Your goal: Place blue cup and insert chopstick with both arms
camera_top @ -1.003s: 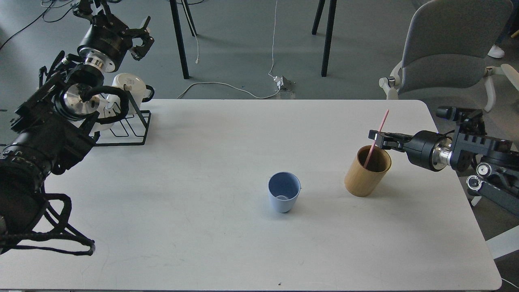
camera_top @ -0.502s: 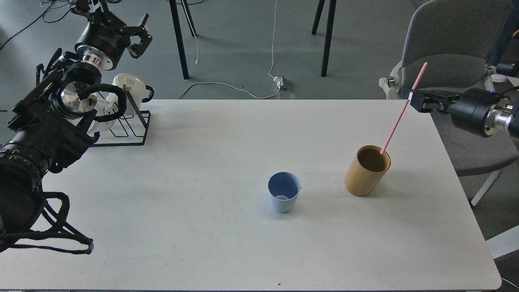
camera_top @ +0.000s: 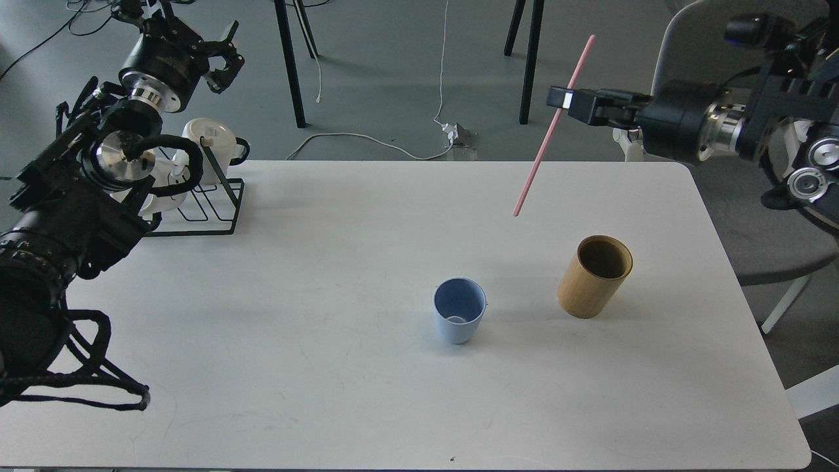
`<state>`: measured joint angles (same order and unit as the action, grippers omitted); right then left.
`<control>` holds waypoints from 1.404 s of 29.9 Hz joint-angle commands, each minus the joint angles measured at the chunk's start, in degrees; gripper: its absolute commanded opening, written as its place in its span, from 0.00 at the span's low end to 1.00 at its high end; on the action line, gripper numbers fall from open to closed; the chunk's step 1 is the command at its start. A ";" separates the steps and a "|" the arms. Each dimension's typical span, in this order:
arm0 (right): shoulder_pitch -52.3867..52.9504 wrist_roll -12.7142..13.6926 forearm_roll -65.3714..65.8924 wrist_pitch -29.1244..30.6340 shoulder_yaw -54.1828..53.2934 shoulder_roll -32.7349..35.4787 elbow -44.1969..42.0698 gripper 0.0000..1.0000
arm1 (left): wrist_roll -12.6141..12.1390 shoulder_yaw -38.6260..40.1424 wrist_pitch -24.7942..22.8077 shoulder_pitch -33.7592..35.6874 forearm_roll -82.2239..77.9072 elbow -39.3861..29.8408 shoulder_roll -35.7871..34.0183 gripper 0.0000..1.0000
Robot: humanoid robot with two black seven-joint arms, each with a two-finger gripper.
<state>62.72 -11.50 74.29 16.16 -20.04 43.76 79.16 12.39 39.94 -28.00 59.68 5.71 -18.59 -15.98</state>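
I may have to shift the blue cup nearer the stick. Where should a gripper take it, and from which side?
Probably by the upper wall, just under the rim, coming in level from the side. The blue cup stands upright and open, has no handle, and narrows toward its base, so a low grip might slip. The bamboo holder stands apart on its right; its left side looks freer.

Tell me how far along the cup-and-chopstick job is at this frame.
Done: the blue cup stands upright on the table, and the bamboo holder beside it is empty. In hand: the right gripper is shut on the pink chopstick, held tilted in the air, its lower tip above the table, not over the cup. Left: lowering the stick into the cup. The left gripper hangs open, off the table.
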 commanded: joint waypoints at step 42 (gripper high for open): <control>-2.95 -0.54 -0.11 -0.34 8.63 -16.96 -9.83 0.82 | 0.53 -0.03 0.00 -0.09 0.09 -0.22 -1.51 0.99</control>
<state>59.63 -12.09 74.61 15.82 -8.36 25.24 67.46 12.92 39.91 -28.00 59.59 5.81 -18.81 -16.96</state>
